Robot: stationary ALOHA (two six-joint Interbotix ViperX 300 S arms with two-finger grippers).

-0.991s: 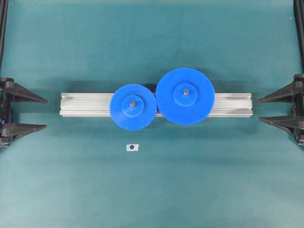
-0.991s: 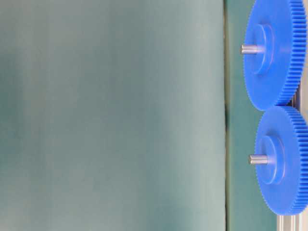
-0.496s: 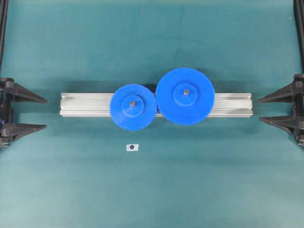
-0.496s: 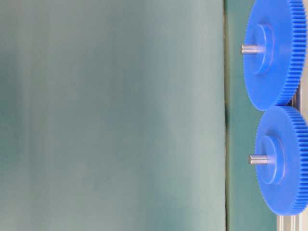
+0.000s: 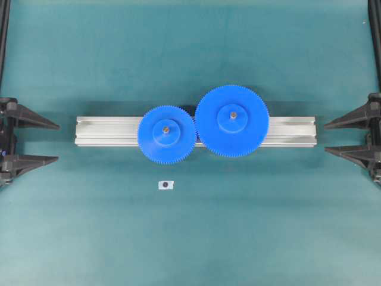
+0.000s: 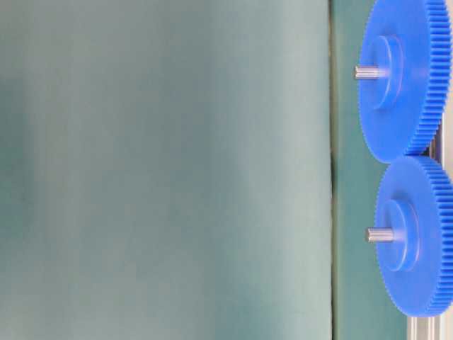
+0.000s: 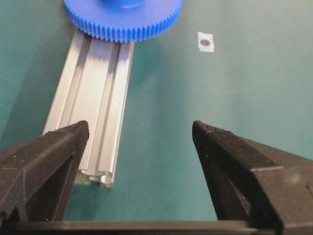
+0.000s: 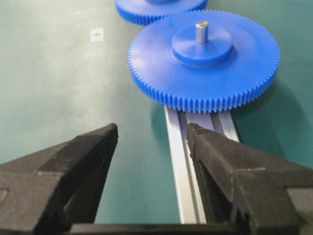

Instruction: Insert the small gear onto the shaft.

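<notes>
The small gear sat flat on the silver aluminium rail, left of the middle of the green surface. The tip of the shaft showed through the hole of its raised hub, so the gear was already on the pin. In the table-level view, which appeared turned on its side, the metal pin stood out a little from the hub. On the right side of the small gear, the larger gear sat on the same rail with its own pin through the hub, and the teeth of the two gears met at the edge.

Below the small gear in the overhead view, apart from the rail, a small white tag with a dark dot lay on the surface.

The left gripper rested at the left edge of the overhead view, near the left end of the rail but not touching it. Its jaws were wide apart and held nothing. The right gripper rested at the right edge, just beyond the right end of the rail. Its jaws were also wide apart and empty. From the right wrist view, the larger gear was in front of the gripper and the rail ran between the two black fingers.
</notes>
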